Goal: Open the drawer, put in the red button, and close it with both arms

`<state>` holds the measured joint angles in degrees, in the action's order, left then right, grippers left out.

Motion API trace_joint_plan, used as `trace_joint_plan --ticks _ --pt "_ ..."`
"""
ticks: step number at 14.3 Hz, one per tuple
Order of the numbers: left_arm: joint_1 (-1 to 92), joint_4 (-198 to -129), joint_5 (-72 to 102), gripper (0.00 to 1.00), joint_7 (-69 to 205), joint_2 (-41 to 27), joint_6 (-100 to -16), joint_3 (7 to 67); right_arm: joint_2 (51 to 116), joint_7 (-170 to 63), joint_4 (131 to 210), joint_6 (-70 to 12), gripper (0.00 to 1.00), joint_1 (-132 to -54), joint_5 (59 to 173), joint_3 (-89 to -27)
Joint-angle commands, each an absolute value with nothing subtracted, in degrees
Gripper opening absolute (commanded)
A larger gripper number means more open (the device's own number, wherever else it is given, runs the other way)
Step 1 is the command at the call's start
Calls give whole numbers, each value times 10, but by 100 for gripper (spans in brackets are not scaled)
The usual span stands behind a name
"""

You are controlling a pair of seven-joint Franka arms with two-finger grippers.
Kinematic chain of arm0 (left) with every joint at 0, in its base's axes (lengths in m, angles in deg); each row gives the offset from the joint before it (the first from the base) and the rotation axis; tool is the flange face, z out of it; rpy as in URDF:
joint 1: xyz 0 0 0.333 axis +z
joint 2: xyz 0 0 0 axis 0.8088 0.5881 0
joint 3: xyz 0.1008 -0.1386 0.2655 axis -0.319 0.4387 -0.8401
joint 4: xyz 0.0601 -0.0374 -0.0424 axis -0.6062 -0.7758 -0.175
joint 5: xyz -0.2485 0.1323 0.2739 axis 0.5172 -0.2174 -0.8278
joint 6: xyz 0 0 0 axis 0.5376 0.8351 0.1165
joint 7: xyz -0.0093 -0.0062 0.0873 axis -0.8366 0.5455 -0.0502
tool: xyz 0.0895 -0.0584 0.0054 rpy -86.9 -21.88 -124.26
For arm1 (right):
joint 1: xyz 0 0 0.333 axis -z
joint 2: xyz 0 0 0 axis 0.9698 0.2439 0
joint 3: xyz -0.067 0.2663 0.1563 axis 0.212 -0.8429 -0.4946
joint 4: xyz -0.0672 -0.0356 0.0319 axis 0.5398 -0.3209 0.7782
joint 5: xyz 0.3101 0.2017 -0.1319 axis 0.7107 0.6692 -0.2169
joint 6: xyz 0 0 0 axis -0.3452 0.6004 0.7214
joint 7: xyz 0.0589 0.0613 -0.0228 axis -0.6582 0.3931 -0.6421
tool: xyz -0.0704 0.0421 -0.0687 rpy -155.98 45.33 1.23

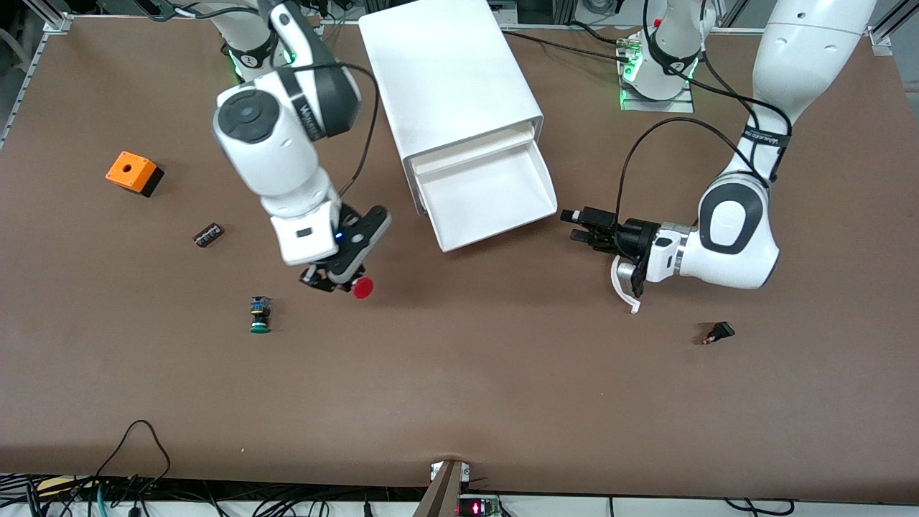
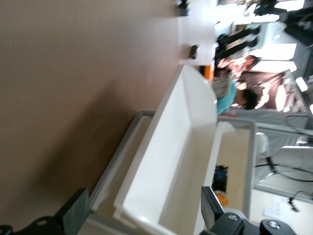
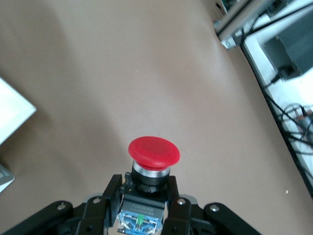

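Observation:
The white cabinet [image 1: 449, 79] stands at the middle of the table near the arms' bases. Its top drawer [image 1: 492, 197] is pulled out and shows nothing inside; it also fills the left wrist view [image 2: 171, 161]. My right gripper [image 1: 337, 281] is shut on the red button [image 1: 362, 288], held above the mat, toward the right arm's end from the drawer. In the right wrist view the red cap [image 3: 153, 152] sticks out past the fingers [image 3: 110, 193]. My left gripper [image 1: 572, 225] is open and empty, beside the drawer toward the left arm's end.
A green-capped button [image 1: 260, 314] lies near the right gripper, nearer the front camera. An orange box [image 1: 133, 173] and a small dark part [image 1: 208, 235] lie toward the right arm's end. A small black part [image 1: 719, 333] lies toward the left arm's end.

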<state>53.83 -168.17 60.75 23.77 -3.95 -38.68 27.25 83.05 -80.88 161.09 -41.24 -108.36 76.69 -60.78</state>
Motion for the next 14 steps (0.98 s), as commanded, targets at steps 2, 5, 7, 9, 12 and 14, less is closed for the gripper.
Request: trace_joint_plan --ticks 2,5,7,9,12,14 --pt "547 -1637 450 100 310 -70 -381 275 830 -821 1602 -400 29 -1127 713 -602" --pt "548 -1626 334 100 355 -96 -379 275 839 -823 1595 -400 29 -1159 707 -602" --pt "551 -1615 262 100 367 -114 -360 274 843 -824 1595 -400 29 -1177 707 -602" --pt "557 -1580 190 100 405 -123 -328 274 843 -842 1595 -400 29 -1193 708 -601" --pt "557 -1514 95 100 465 -125 -274 278 847 -877 1593 -398 26 -1214 708 -600" --pt "554 -1476 44 100 492 -133 -258 286 852 -895 1592 -396 26 -1234 708 -600"
